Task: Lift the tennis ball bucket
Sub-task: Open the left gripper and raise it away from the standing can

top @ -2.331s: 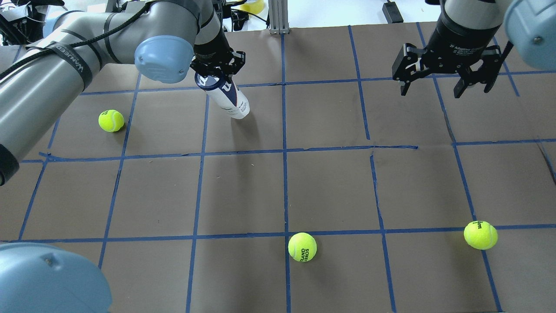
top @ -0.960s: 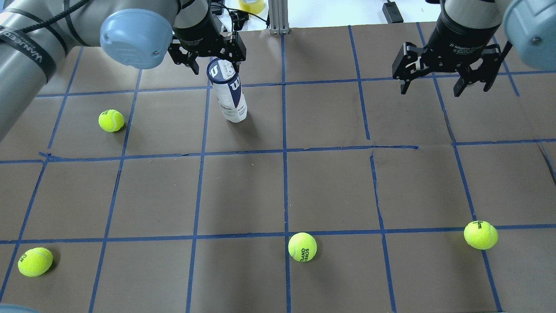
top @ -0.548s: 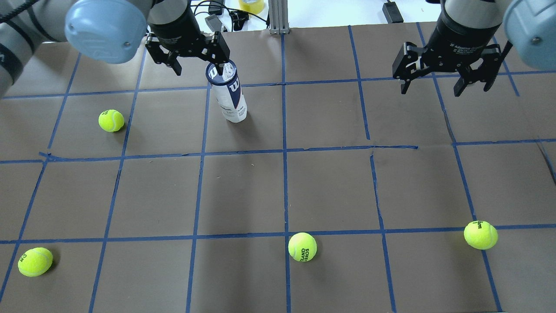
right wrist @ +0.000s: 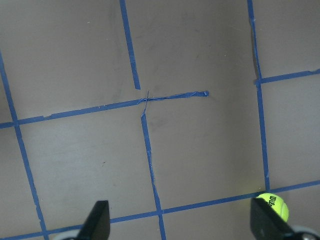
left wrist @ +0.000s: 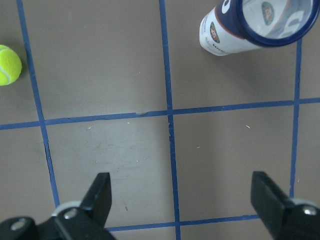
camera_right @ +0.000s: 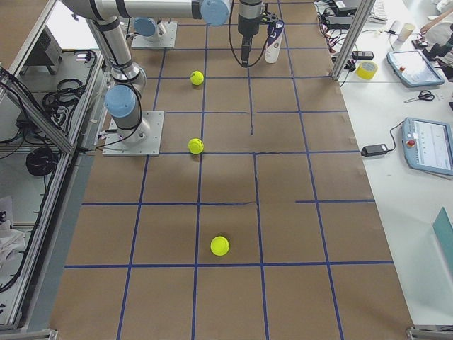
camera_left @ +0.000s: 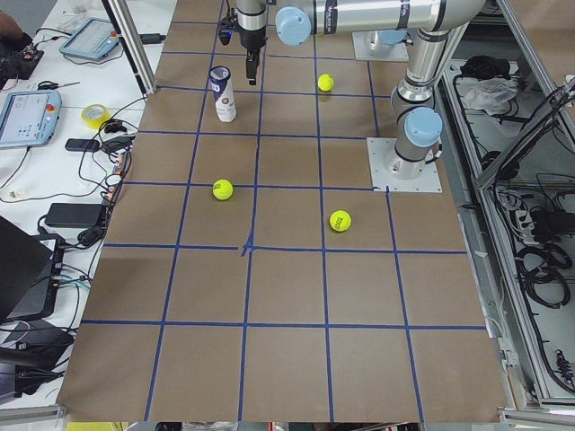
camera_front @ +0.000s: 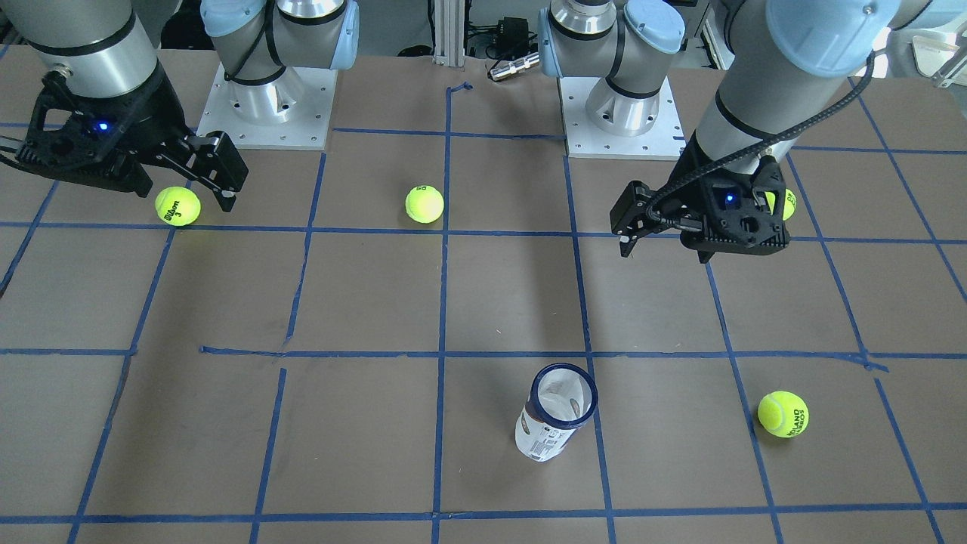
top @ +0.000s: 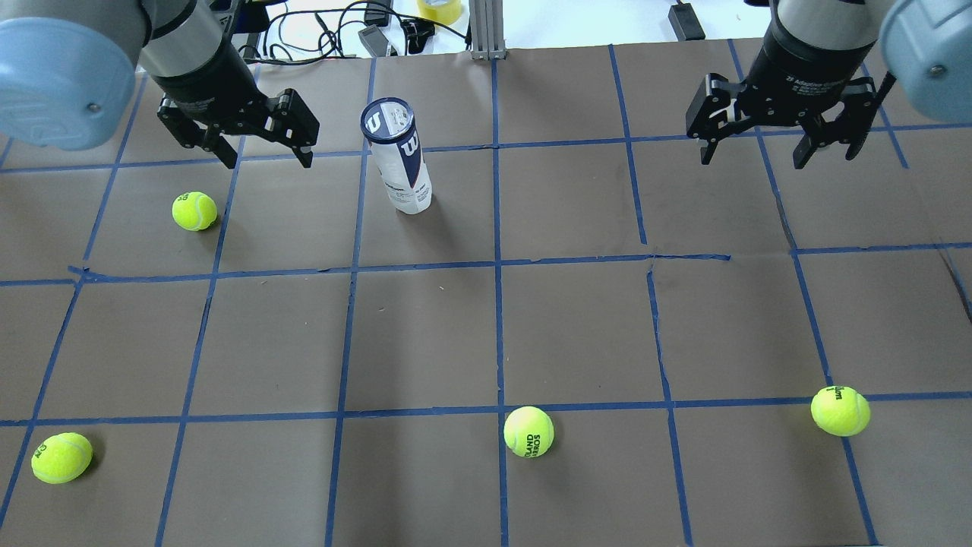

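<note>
The tennis ball bucket (top: 400,161) is a slim clear can with a navy rim and a navy-and-white label. It stands upright and alone on the brown table, and also shows in the front view (camera_front: 554,413) and the left wrist view (left wrist: 250,27). My left gripper (top: 267,161) is open and empty, hovering to the left of the can and clear of it; it also shows in the front view (camera_front: 665,245) and the left wrist view (left wrist: 182,200). My right gripper (top: 752,163) is open and empty, high at the far right (right wrist: 181,225).
Several loose yellow-green tennis balls lie on the table: one (top: 194,210) below the left gripper, one (top: 528,431) near the front middle, one (top: 840,411) at the front right, one (top: 61,457) at the front left. Cables and a tape roll (top: 439,9) lie past the far edge.
My left gripper opened, let go of the can's rim and drew off to the left. The can went from tilted in the grip to standing upright alone. The right arm has not moved.
</note>
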Tool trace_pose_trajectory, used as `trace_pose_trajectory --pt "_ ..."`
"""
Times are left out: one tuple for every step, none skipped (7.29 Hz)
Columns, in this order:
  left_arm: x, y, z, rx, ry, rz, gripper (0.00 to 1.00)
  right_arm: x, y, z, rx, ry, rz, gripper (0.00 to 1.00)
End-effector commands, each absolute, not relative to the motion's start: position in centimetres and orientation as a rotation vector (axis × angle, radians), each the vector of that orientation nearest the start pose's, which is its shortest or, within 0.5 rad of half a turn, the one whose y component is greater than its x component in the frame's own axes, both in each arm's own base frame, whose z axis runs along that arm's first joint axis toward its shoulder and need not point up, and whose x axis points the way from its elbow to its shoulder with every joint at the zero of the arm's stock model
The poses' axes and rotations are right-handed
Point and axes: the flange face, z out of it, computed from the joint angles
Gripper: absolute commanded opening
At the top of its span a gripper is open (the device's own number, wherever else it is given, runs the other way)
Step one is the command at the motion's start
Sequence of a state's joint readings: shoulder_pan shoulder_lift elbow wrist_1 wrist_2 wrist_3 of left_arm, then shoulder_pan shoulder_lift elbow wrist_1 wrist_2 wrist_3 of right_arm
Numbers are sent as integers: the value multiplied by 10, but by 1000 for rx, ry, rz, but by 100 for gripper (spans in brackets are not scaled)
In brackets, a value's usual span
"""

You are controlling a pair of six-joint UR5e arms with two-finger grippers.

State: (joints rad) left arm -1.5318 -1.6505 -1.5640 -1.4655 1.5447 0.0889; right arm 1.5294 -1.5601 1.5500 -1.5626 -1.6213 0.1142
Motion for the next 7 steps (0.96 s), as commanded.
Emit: trace_pose_trajectory --pt "-110 -514 475 64 3163 -56 100 108 -502 492 247 3181 -8 100" --pt "-107 -511 477 52 3163 -49 100 108 -502 493 249 3181 -8 100" --pt "-107 -509 478 49 3163 -46 100 108 -502 493 247 3181 -8 100" --pt "-107 -507 480 49 3162 -46 100 108 -501 491 249 3182 -1 100" --pt "-106 -504 483 46 3163 -34 100 108 -501 492 249 3181 -3 100" --pt "-106 -503 482 39 3163 -27 100 108 -501 492 249 3182 -3 100" --pt "-107 -499 484 39 3164 -10 100 108 -502 493 249 3179 -10 100"
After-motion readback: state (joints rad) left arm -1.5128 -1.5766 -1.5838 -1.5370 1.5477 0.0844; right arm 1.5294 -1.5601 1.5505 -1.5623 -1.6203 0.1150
